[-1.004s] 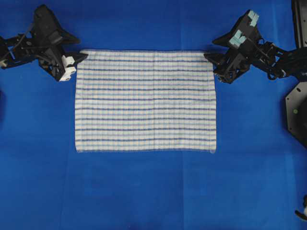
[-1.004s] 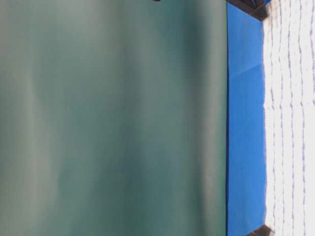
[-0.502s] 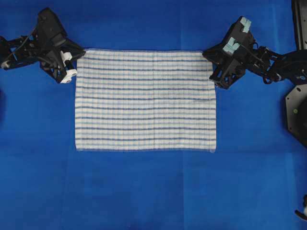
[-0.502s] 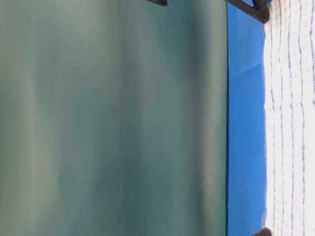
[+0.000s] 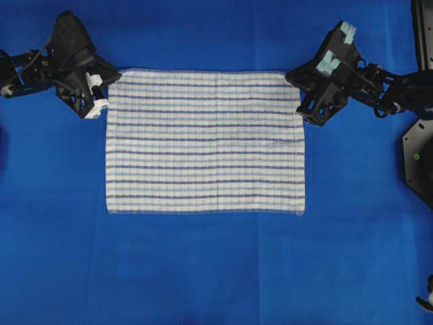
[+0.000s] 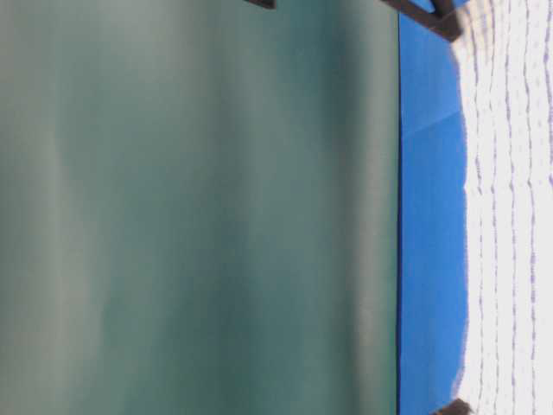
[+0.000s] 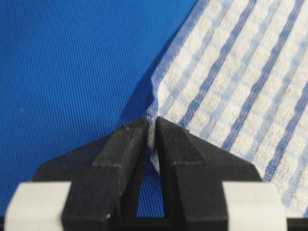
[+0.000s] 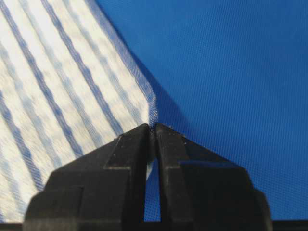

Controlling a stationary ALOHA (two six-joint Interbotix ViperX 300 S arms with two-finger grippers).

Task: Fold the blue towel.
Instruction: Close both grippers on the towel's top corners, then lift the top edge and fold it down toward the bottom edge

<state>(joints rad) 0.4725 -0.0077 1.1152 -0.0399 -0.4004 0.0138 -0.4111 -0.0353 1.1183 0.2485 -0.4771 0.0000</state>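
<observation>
In the overhead view, the blue towel point(image 5: 205, 141) is seen spread flat as a rectangle on the blue table covering point(image 5: 203, 271), its stripes running from side to side. The left gripper point(image 5: 110, 76) is placed at the towel's upper left corner and the right gripper point(image 5: 295, 76) at its upper right corner, each arm reaching in from its own side. In the table-level view, which is turned on its side, a blurred green surface point(image 6: 199, 207) fills most of the picture; a strip of the blue covering point(image 6: 429, 259) is shown beside the bright striped towel point(image 6: 510, 216), and dark gripper parts are cut off at the top and bottom edges. In the left wrist view, the 2 black fingers point(image 7: 126, 144) are pressed together on the towel's corner point(image 7: 231, 86), a sliver of cloth being pinched between their tips. In the right wrist view, the fingers point(image 8: 130, 147) are likewise clamped on the opposite corner of the towel point(image 8: 62, 86), which is raised slightly off the covering point(image 8: 226, 72).
</observation>
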